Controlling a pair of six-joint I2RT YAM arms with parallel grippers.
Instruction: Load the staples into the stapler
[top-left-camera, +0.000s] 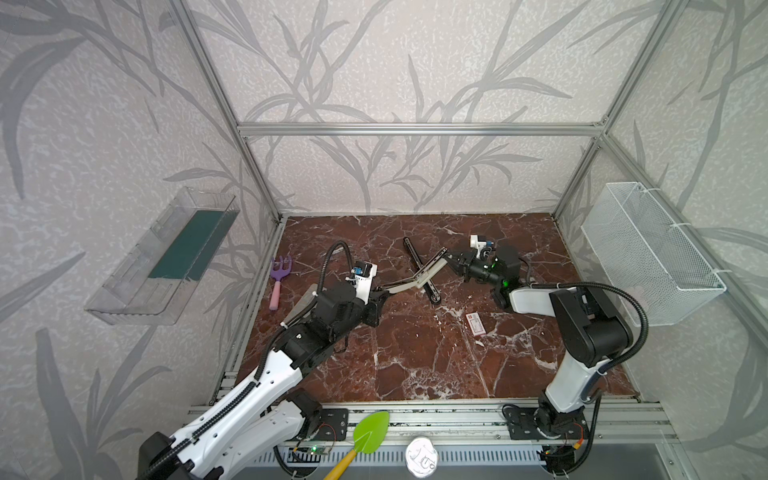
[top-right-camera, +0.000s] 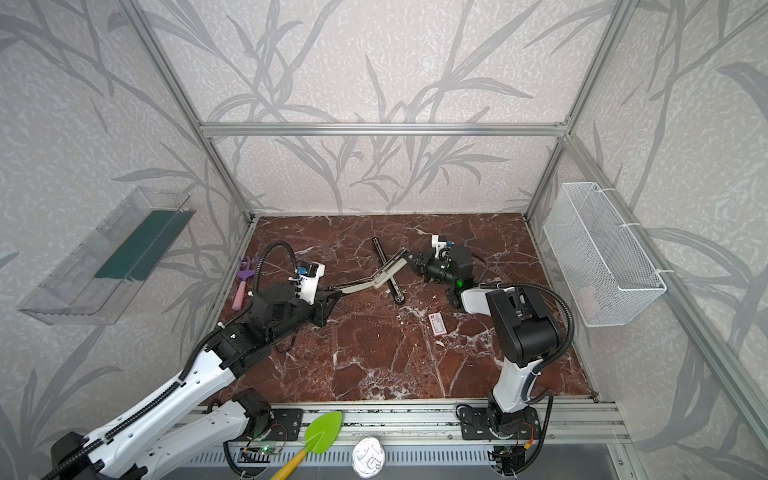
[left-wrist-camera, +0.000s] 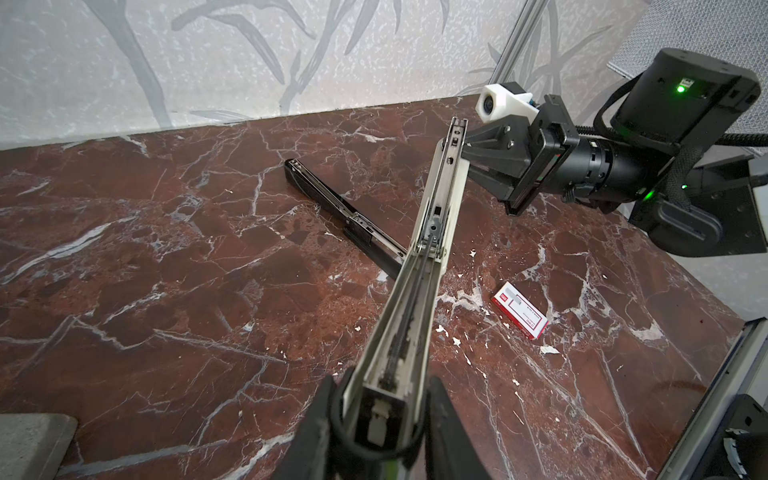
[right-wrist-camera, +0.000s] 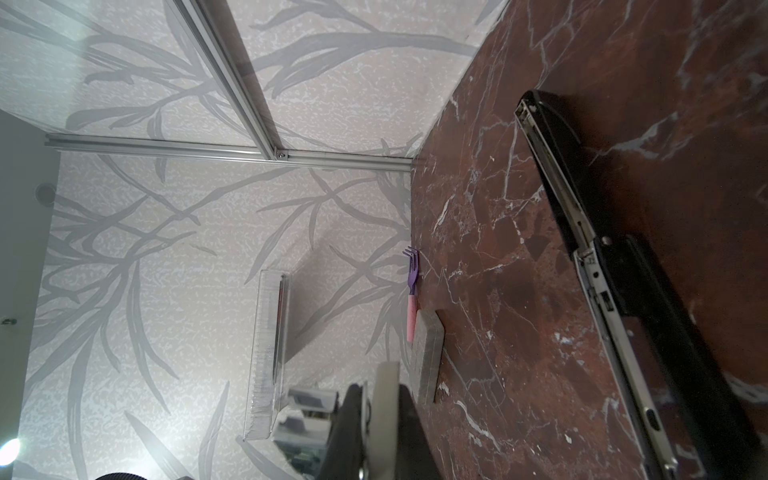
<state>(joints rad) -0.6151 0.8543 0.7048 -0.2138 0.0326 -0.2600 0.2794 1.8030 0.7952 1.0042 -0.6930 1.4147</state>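
Left gripper (top-left-camera: 381, 291) and right gripper (top-left-camera: 451, 261) are each clamped on one end of the opened beige stapler (top-left-camera: 411, 279). It is crossed beneath by the black stapler (top-left-camera: 432, 291), laid back-to-front. The staple box (top-left-camera: 476, 323) lies flat on the table (top-left-camera: 415, 365), nearer the right arm.

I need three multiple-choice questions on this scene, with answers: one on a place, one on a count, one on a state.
1. Where is the staple box? A) on the table B) in the wire basket C) in a gripper
2. How many staplers are there? A) one B) two C) three
3. The beige stapler is: A) closed on the table B) opened out, held at both ends C) in the clear tray
Key: 1A, it lies flat on the marble. 2B, a black stapler lies under the beige one. 3B, the left gripper and right gripper each clamp an end.
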